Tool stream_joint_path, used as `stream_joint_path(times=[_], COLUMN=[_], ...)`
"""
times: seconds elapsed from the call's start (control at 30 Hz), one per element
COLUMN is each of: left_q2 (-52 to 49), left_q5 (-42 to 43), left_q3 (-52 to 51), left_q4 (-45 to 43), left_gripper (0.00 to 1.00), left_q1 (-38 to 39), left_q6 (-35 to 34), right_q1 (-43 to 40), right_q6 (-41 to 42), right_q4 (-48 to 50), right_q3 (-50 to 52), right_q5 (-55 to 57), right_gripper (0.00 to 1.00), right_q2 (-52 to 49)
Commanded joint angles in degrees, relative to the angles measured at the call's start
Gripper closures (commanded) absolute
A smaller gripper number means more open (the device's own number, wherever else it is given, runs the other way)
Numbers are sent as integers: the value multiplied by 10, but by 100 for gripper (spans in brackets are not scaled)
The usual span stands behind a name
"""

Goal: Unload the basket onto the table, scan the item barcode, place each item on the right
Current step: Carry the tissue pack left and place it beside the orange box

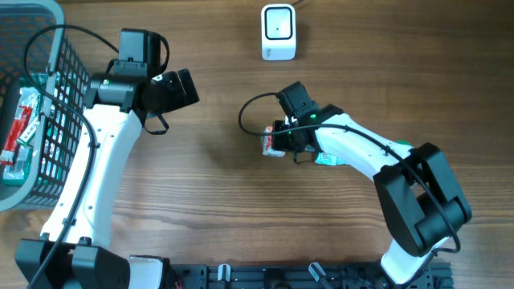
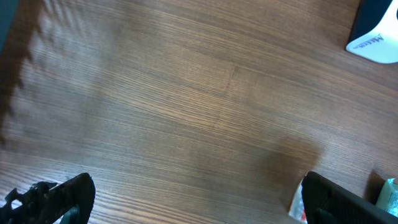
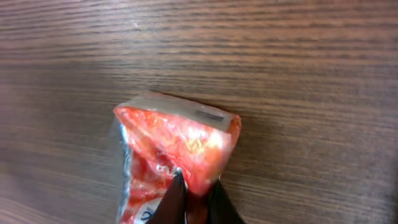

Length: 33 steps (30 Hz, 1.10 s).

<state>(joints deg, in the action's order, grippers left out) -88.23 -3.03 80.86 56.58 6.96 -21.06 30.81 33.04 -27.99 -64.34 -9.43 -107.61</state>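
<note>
Table (image 1: 209, 185): wood grain, with everything else on or over it.
Basket (image 1: 68, 80): grey wire, at the far left, with red-and-white packs (image 1: 18, 128) inside.
Left gripper (image 1: 186, 87): fingers spread wide over bare wood and holding nothing.
Right gripper (image 3: 196, 186): fingers pressed together, pinching the packet's near end.
Scanner (image 1: 279, 32): white, at the table's far edge, well apart from the packet.
Packet (image 3: 174, 143): red-orange, mid-table. Its long axis runs straight out from the fingers, and its clear sealed end points away from them, toward the table's far edge.
</note>
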Motion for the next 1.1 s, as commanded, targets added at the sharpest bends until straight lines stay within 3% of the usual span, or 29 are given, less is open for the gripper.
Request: stream_joint_path(times=[0.0,0.2,0.4,0.9,1.07], left_q2=[5,5,5,5,5], left_q5=[6,6,6,6,6], left_q3=[0,0,0,0,0], left_q4=[-2,-2,-2,-2,-2], left_gripper=[0,0,0,0,0], left_q1=[-1,-1,-1,-1,-1], left_q6=[9,9,9,9,9], right_q1=[-12,-48,-54,-53,-53], right_q6=[-19,-36,-46,-44,-53], right_q4=[-25,-104,-158,-134,-93], right_q3=[-28,-33,-25,25,48], right_q5=[-16,71,137,102,81], right_gripper=[96,96,96,94,82], right_q2=[34,123,123,104,95])
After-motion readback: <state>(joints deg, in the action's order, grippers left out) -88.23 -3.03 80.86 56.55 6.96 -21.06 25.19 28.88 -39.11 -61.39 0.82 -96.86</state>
